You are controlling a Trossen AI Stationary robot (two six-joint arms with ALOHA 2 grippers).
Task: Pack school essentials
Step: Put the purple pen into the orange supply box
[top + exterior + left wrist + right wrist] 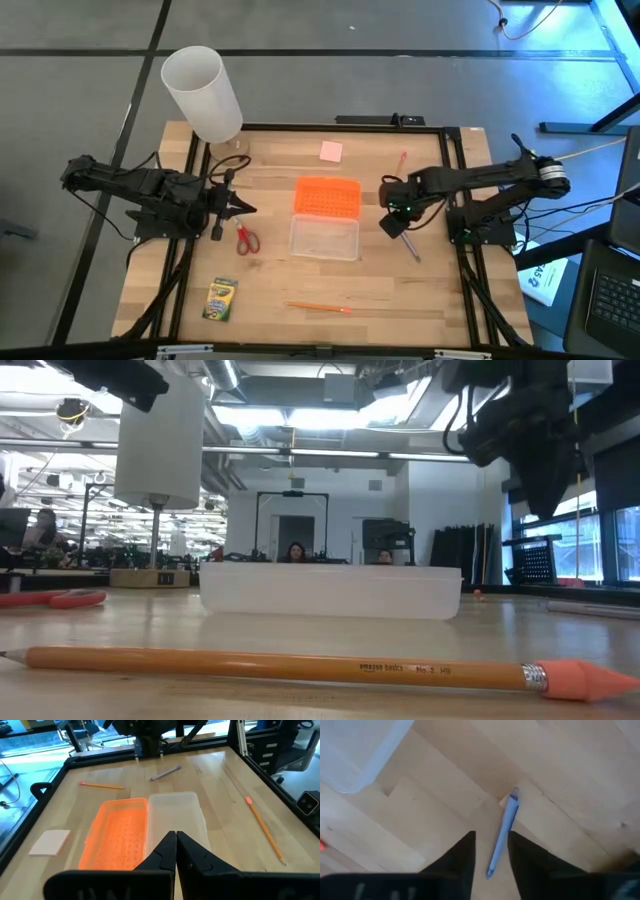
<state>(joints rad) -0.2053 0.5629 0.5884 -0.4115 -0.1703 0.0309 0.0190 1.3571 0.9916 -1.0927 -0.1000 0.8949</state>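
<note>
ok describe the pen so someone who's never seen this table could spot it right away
Start at the clear box in the middle of the wooden table, with its orange lid beside it. On the bare wood to the box's right, the right gripper hangs open over the pen. It is greyish and stubby, unlike the long orange pencils.

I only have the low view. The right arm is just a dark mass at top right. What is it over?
Observer: The right gripper hangs above a grey pen lying on the wooden table, fingers apart, one on each side of it.
Operator: Is the pen gripped?
Observer: No, it lies flat on the wood beside the clear plastic box.
Operator: Left arm?
Observer: The left gripper is shut, empty, near the red-handled scissors.
</note>
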